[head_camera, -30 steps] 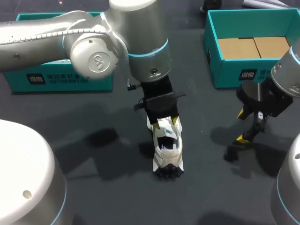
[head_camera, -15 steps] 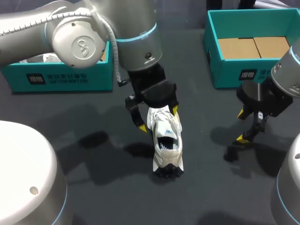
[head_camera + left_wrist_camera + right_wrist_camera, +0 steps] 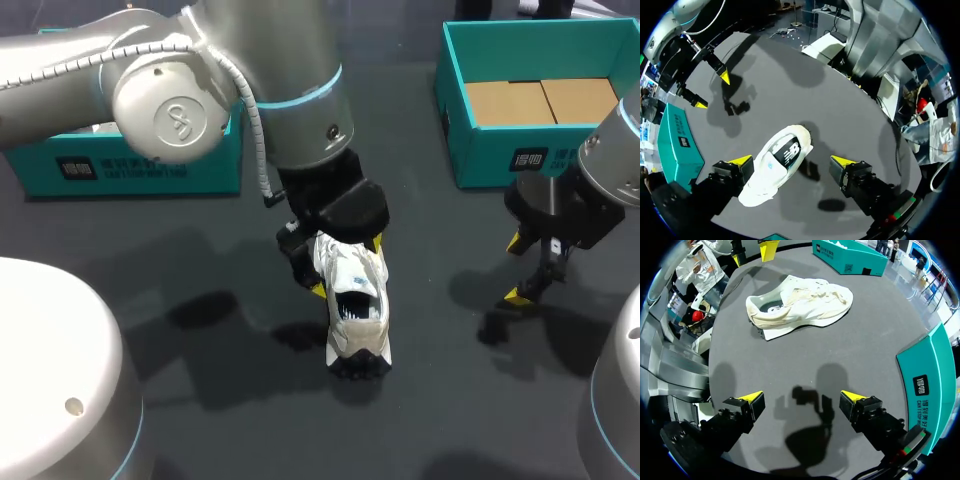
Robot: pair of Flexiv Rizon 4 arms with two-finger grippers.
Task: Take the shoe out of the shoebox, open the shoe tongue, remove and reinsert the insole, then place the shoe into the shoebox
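Observation:
A white shoe (image 3: 357, 312) rests on the dark table, heel end toward the near edge and front end under my left arm. My left gripper (image 3: 346, 267) hangs open over that front end, one yellow tip on each side. From the left wrist, the shoe (image 3: 776, 164) lies between the spread fingers of my left gripper (image 3: 791, 161), close against one finger (image 3: 740, 162) and well apart from the other. My right gripper (image 3: 514, 270) stands open to the right of the shoe, holding nothing. Its own view has the shoe (image 3: 800, 307) well ahead of my right gripper (image 3: 803, 397).
A teal shoebox (image 3: 130, 165) stands at the back left, partly hidden by my left arm. A second teal shoebox (image 3: 500, 150) with brown cardboard inside stands at the back right, close behind my right gripper.
My left gripper has opened wider above the shoe's front end, then turned and risen slightly over it. The shoe stays put. My right arm has not moved.

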